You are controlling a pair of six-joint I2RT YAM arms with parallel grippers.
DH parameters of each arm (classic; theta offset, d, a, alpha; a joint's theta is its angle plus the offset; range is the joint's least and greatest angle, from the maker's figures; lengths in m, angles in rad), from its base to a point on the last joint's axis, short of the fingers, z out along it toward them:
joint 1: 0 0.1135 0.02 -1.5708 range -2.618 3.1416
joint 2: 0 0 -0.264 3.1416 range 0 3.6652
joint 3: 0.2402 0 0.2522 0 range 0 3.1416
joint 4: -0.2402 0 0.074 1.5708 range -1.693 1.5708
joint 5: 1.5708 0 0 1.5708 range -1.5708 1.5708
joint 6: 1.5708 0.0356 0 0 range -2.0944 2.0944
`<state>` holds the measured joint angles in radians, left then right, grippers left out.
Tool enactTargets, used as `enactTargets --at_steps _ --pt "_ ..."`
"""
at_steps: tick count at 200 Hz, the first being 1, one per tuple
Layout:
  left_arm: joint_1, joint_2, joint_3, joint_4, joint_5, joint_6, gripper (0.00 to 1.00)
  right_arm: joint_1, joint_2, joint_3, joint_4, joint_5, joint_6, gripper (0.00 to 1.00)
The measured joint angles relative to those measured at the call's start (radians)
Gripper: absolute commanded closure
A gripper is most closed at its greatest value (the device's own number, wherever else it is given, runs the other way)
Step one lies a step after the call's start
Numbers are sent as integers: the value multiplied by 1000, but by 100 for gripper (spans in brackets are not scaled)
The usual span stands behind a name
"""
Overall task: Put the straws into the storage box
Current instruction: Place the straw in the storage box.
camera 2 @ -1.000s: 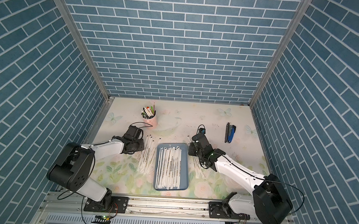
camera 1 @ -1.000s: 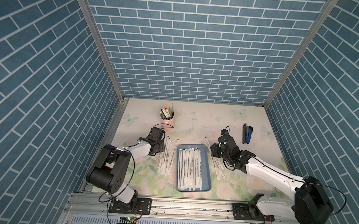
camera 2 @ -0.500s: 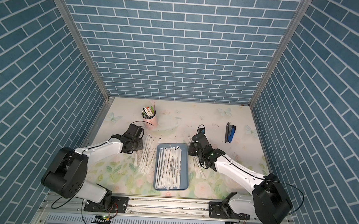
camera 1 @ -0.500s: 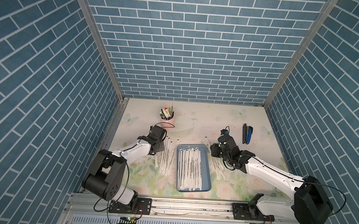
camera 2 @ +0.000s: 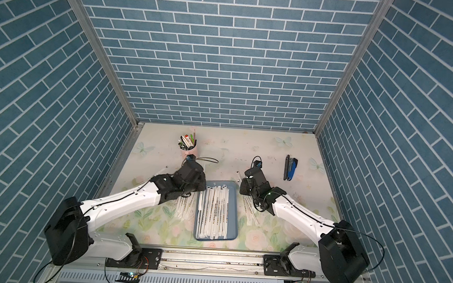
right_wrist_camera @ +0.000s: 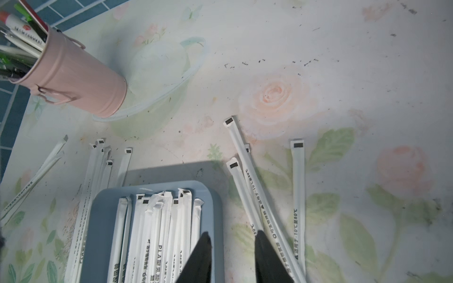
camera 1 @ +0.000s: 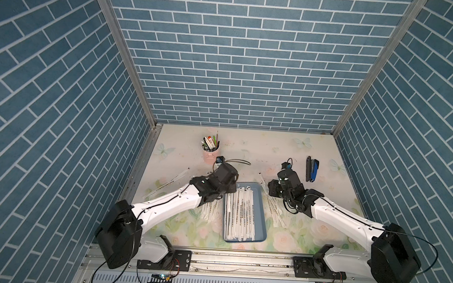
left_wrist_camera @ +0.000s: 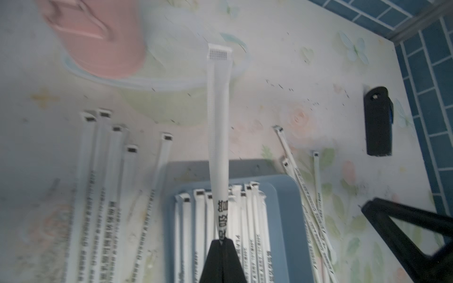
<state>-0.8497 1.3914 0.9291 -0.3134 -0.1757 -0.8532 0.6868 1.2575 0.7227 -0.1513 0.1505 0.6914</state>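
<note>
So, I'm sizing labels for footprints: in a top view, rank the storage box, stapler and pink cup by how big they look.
1. storage box: clearly largest.
2-3. stapler and pink cup: about alike. The stapler looks longer and the cup wider, so I won't rank them.

A pink cup (camera 1: 210,155) is set upright at the back left of the table (camera 1: 260,149) and is packed with pens and pencils (camera 1: 211,143). A blue-and-black stapler (camera 1: 312,169) is laid flat at the back right, well apart from the cup. The table is covered in a pale floral print; a rose (right_wrist_camera: 274,95) and a butterfly (camera 1: 303,142) are made out, with small dark specks scattered around. Three sides are enclosed by blue brick-pattern walls (camera 1: 238,54). A metal rail (camera 1: 239,262) is fixed along the front edge.
</note>
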Motion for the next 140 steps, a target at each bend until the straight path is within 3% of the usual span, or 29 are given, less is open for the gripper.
enactTargets --at_steps 23,54,140 --pt "-114 92 4 48 -3 -95 100 -36 -30 0 -4 3 -16 68" --pt "-189 198 20 97 -4 -173 100 -74 -70 -4 -7 2 -26 68" --pt "-237 381 66 233 51 -262 100 -106 -108 -37 -17 -6 -42 68"
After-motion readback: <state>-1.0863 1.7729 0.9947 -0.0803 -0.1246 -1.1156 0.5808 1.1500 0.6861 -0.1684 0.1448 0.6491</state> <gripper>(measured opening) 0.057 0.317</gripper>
